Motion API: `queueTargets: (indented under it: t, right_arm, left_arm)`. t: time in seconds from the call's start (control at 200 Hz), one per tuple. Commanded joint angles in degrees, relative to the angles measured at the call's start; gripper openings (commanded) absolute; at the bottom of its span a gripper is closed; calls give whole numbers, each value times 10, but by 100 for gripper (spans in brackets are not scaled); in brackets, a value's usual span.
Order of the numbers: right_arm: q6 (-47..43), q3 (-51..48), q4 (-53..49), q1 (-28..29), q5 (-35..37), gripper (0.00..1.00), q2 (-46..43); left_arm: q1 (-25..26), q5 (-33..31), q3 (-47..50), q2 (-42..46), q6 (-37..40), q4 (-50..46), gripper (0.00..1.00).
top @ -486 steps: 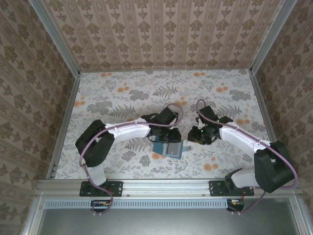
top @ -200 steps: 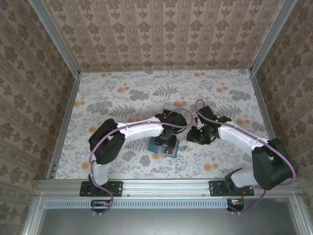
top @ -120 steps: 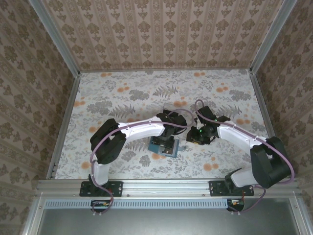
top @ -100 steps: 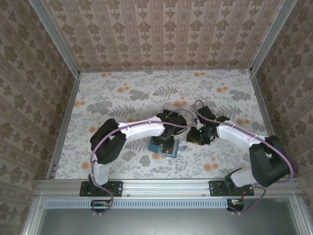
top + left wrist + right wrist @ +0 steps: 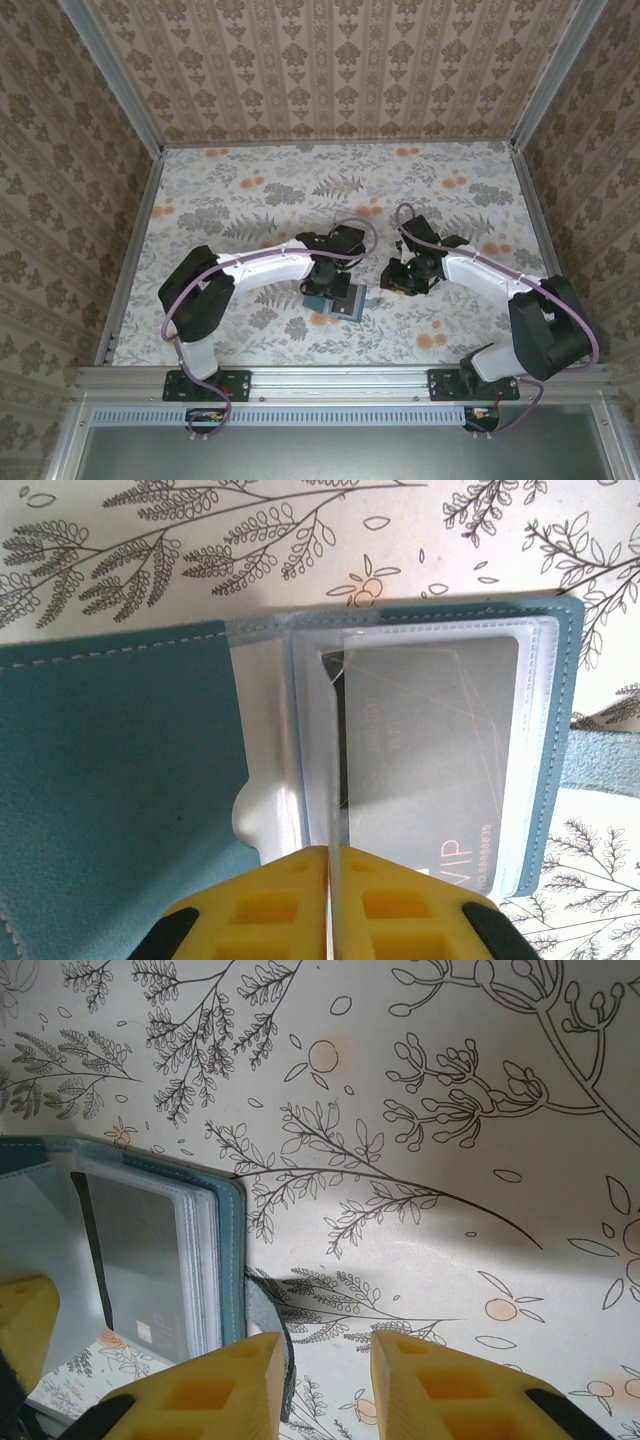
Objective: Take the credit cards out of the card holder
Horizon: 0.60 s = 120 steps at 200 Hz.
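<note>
Card holder (image 5: 338,301): open on the desk (image 5: 230,200), middle of the top view.
Grey card (image 5: 430,750): tucked in the holder's right half.
Left end effector (image 5: 328,880): pinched tight on a clear sleeve (image 5: 316,730).
Right end effector (image 5: 328,1365): fingers a little apart, holding nothing, strap tab (image 5: 262,1320) beside one.
</note>
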<state>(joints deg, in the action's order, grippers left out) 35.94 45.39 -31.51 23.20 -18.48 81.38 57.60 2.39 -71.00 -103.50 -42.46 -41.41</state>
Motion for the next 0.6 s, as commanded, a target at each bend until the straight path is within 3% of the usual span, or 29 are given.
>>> queueTargets:
  t: [0.0,0.235,0.595]
  right_arm:
    - [-9,15,-11,5,-6,30,7]
    - [-12,21,-24,7,-5,30,3]
    - [-16,45,-58,6,-1,29,-12]
  left_arm:
    - [-6,0,11,14,-9,-5,12]
    - [-11,-59,-8,-1,10,-77,31]
    - [-10,-100,-8,-26,18,-123,37]
